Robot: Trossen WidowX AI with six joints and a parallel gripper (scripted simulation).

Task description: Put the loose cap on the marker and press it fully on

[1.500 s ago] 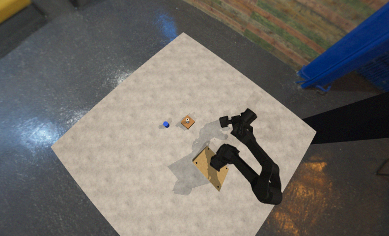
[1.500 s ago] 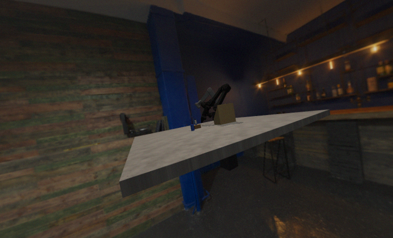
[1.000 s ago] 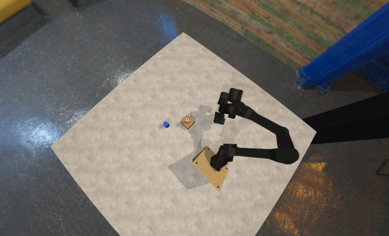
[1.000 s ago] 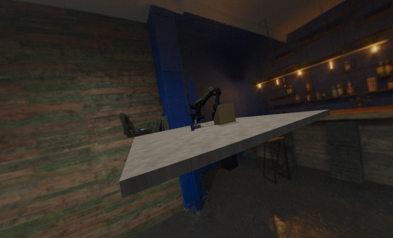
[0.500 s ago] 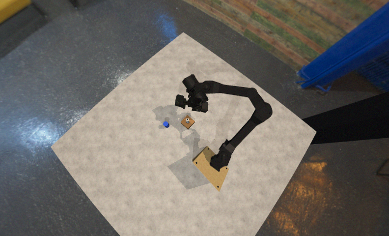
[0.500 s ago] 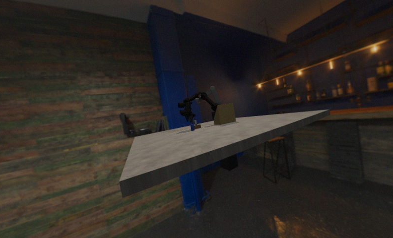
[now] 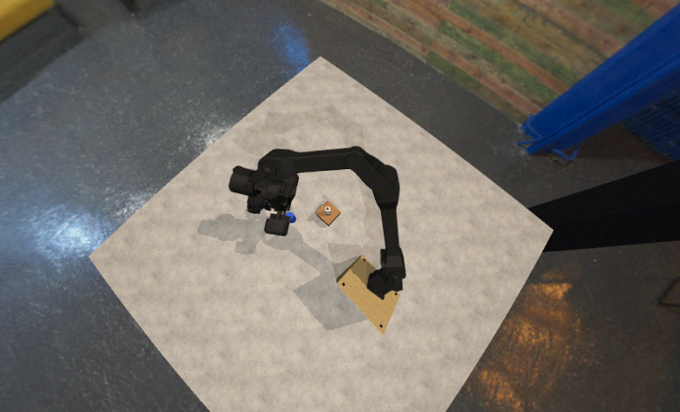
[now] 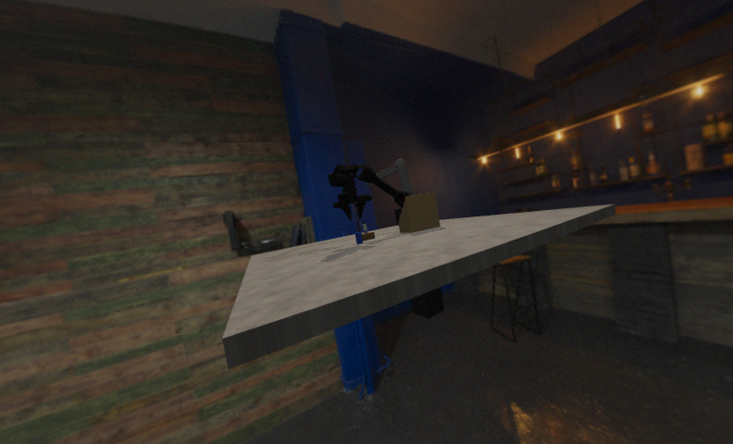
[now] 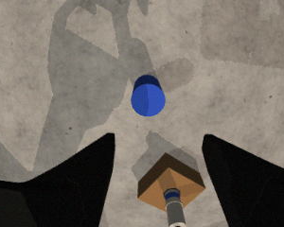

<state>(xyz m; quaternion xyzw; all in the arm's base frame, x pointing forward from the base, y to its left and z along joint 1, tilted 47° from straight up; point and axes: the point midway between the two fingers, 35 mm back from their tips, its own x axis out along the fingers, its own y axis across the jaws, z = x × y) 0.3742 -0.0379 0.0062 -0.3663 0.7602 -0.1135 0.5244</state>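
The black parallel-jaw gripper [image 9: 157, 208] hangs above the table, jaws partly open and holding nothing. The small blue cylindrical cap [image 9: 148, 97] stands upright just ahead of the fingertips, long axis vertical. The grey marker [image 9: 174, 212] stands in its tan wooden holder block [image 9: 156, 187], nearby between the jaws in the wrist view.

From my remote seat I see a plank wall [image 8: 111, 165] of brown and green boards, a blue steel column [image 8: 315, 137], a dark glossy floor [image 8: 525, 396], warm lamps [image 8: 615, 120] over bottle shelves [image 8: 689, 170], and a stool [image 8: 516, 291] beneath the grey table [image 8: 359, 286].
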